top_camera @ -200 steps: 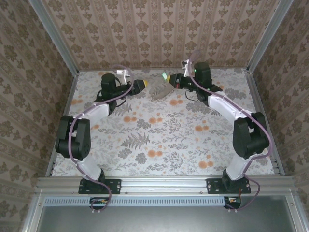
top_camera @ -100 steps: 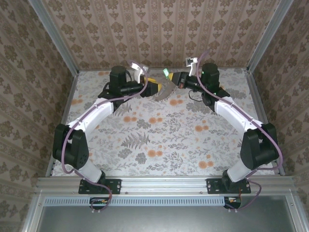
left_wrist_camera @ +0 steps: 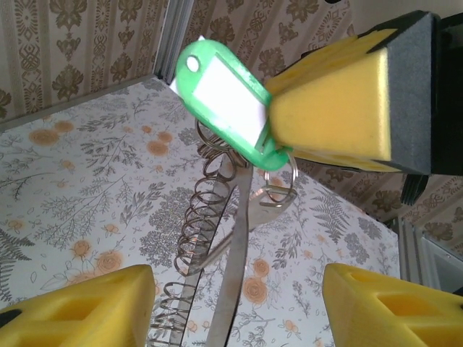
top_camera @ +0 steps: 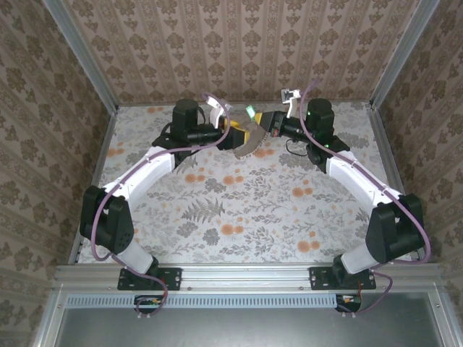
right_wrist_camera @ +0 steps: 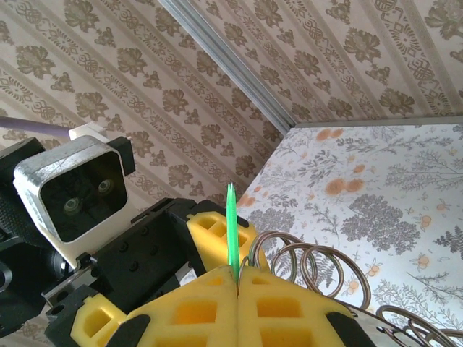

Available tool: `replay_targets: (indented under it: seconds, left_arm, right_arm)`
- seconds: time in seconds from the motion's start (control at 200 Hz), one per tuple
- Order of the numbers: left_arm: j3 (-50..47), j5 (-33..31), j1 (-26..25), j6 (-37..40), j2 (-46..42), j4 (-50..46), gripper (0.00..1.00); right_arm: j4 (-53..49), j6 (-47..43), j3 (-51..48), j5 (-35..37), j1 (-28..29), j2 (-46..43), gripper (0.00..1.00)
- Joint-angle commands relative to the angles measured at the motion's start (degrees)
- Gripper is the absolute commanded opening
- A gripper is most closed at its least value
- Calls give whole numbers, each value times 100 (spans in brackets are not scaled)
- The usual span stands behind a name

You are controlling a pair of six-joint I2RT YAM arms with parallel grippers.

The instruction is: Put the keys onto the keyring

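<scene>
At the far middle of the table [top_camera: 239, 210], between my 2 arms: the key [left_wrist_camera: 224, 97] meeting the keyring [left_wrist_camera: 192, 228]. My right pincer [right_wrist_camera: 237, 278] is clamping together on the green key tag, which is standing edge-on between its 2 yellow pads. The silvery blade is hanging from a small split ring [left_wrist_camera: 271, 195] under that tag.

The spiral binding of a flat grey-brown thing is running from just beneath the tag down toward my left pincer [left_wrist_camera: 237, 296], whose jaws are standing apart. The coil is passing close beside 1 of its pads [left_wrist_camera: 79, 307]; whether it is touching I cannot tell, and nothing is bridging the 2 pads. The blade is lying alongside the coil, and whether it is passing through any turn I cannot tell.

Judgement: the step in hand is the threading, and it is looking unfinished. To do it well I am needing a fixed hoop first, so steadying the split ring should come before any feeding. The right clamp is needing firmness without twist, since the flat tag is offering little purchase. Short, slow feeds are suiting best, aiming the key at the split ring's free end, which I am not seeing here. The springy turns are likely to snag the blade.
</scene>
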Motion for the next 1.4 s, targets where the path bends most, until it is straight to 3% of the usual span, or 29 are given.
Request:
replay_targets:
  seconds: [0.0, 0.155, 0.47, 0.585, 0.735, 0.88, 0.92, 1.02, 1.085, 1.275, 1.395]
  left_arm:
    - [236, -83, -82, 229, 38, -139, 58]
    - [337, -176, -154, 353, 86, -258, 35]
    - [558, -222, -361, 627, 233, -604, 35]
    - [587, -302, -392, 657, 258, -629, 25]
    - [610, -432, -393, 721, 172, -670, 0]
    - [666, -734, -406, 1047, -46, -907, 0]
    - [711, -1075, -431, 1200, -130, -1037, 0]
    - [890, -1612, -523, 1662, -308, -1364, 0]
    - [1041, -1999, -604, 2030, -391, -1611, 0]
    - [1294, -2850, -825, 2936, -575, -1871, 0]
    - [1275, -2920, -904, 3362, -670, -1753, 0]
  right_arm:
    - [451, 139, -109, -178, 1, -261, 0]
    - [558, 192, -272, -140, 3, -421, 0]
    - [714, 293, -409, -135, 1, -547, 0]
    - [705, 284, -432, -129, 1, -547, 0]
    - [687, 221, -533, -52, 3, -775, 0]
    - [855, 185, -711, 25, -12, -944, 0]
    - [964, 212, -789, 63, -14, -1006, 0]
    - [1092, 254, -1069, 298, -22, -1279, 39]
    - [1099, 274, -1280, 486, -65, -1514, 52]
    - [1250, 590, -1974, 951, -266, -2155, 58]
    - [1492, 837, -2081, 875, -270, -2162, 59]
